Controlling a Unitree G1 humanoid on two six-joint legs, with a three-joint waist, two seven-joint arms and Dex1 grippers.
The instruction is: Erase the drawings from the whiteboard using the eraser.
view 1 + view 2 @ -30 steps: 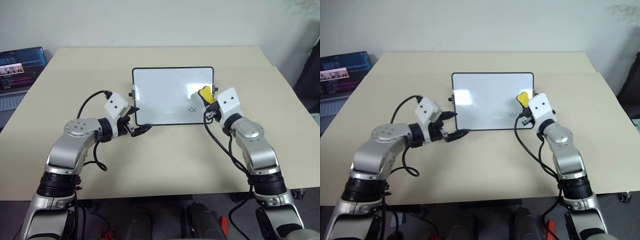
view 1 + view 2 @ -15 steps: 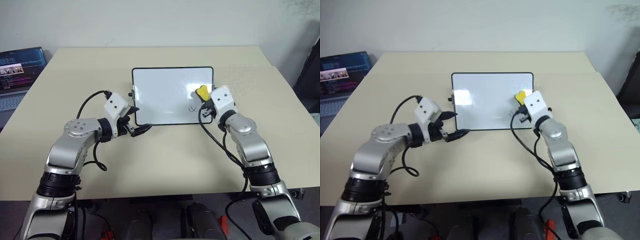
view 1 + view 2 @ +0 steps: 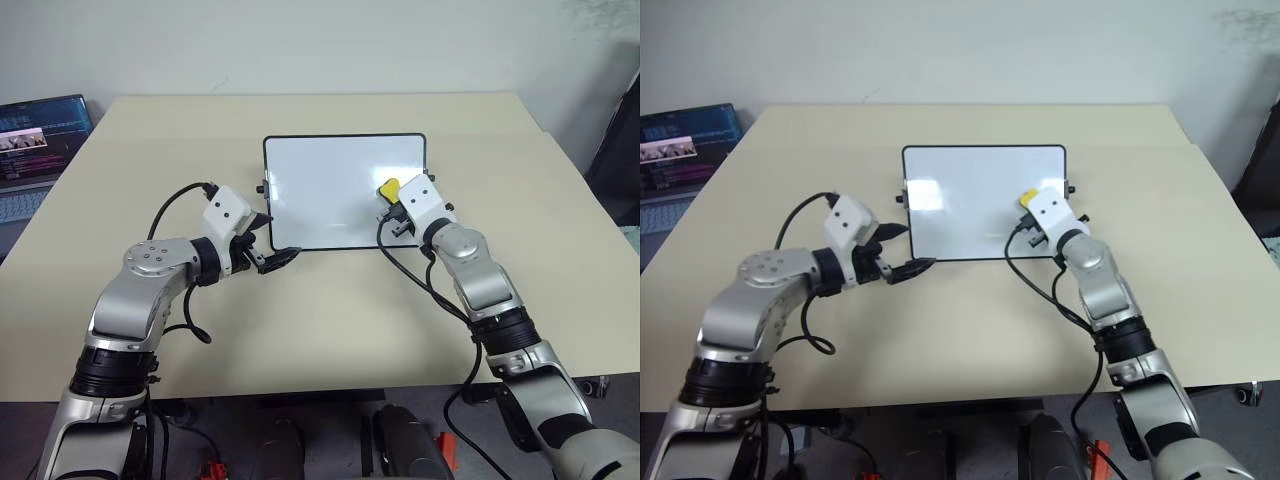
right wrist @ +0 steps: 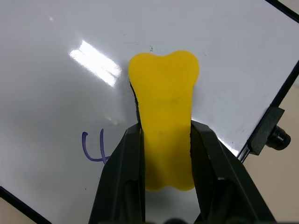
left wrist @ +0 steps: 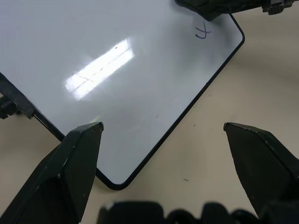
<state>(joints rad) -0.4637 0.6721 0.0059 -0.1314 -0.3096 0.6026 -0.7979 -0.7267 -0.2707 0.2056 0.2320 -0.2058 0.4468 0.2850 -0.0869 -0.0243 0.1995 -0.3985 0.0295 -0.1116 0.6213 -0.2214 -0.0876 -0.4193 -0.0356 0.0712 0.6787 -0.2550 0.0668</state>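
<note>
Whiteboard [image 3: 330, 185], the glossy white rectangle with a thin black rounded frame and small black knobs on its short sides, lies flat near the middle of the pale beige desk [image 3: 320, 320], and from where I sit most of its surface reads clean. What I can make out of the drawings is one small blue squiggle [image 4: 93, 148] near the board's near right corner, which shows as a little x-like mark [image 5: 202, 32] from the left wrist; I see no other blue marks on the bare parts of the board, though the right arm covers a patch of it. My right gripper [image 4: 164, 135] has its jaws clenched on the small bright yellow eraser [image 4: 164, 116], a bone-shaped block that sticks out past the fingertips over the right part of the board, just beside the blue squiggle but not on it. Whether the eraser's face is pressing on the board or hanging just above it I cannot tell. My left gripper [image 5: 161, 135] hovers with its jaws released and holding nothing, at the board's near left corner, not touching the frame as far as I can see. I judge the task well under way: the eraser is in hand and over the board, and what is left is wiping out that last visible mark and checking the hidden patch under the right arm.
</note>
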